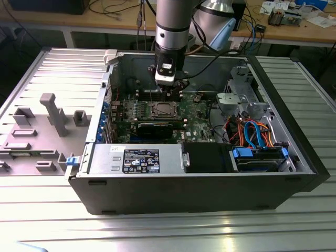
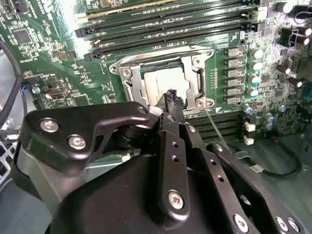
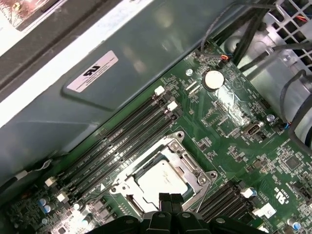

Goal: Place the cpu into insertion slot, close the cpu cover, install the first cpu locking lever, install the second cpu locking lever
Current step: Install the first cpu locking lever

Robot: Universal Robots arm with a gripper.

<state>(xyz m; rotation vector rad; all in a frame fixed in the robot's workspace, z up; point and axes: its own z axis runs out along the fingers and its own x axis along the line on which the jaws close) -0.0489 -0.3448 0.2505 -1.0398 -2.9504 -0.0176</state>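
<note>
Exterior view, gripper (image 1: 173, 90): hangs from the arm inside the open computer case (image 1: 210, 194), low over the motherboard.
Exterior view, insertion slot (image 1: 159, 111): at about 7 o'clock of the gripper and near it; the black graphics card (image 1: 157, 128) lies at 6 o'clock of the slot.
Second wrist view, gripper (image 2: 173, 96): the tip is over the socket's edge, close above the cpu (image 2: 157, 83).
Second wrist view, cpu cover (image 2: 127, 73): appears to lie flat around the chip, whose grey top shows through the window.
Second wrist view, locking lever (image 2: 217, 129): a thin rod angling away from the socket corner, beside the fingers; it looks unlatched.
First wrist view, gripper (image 3: 170, 200): the fingertips are drawn together, with nothing visible between them.
First wrist view, cpu (image 3: 158, 178): seated in the socket just ahead of the fingertips, with the memory slots (image 3: 122, 131) beyond it.
Risk: the narrow tip could slip off the thin lever and strike the cover or nearby board parts, since the rod offers little to bear on.
Risk: a lever pressed off-line might miss its catch and spring back.
</note>
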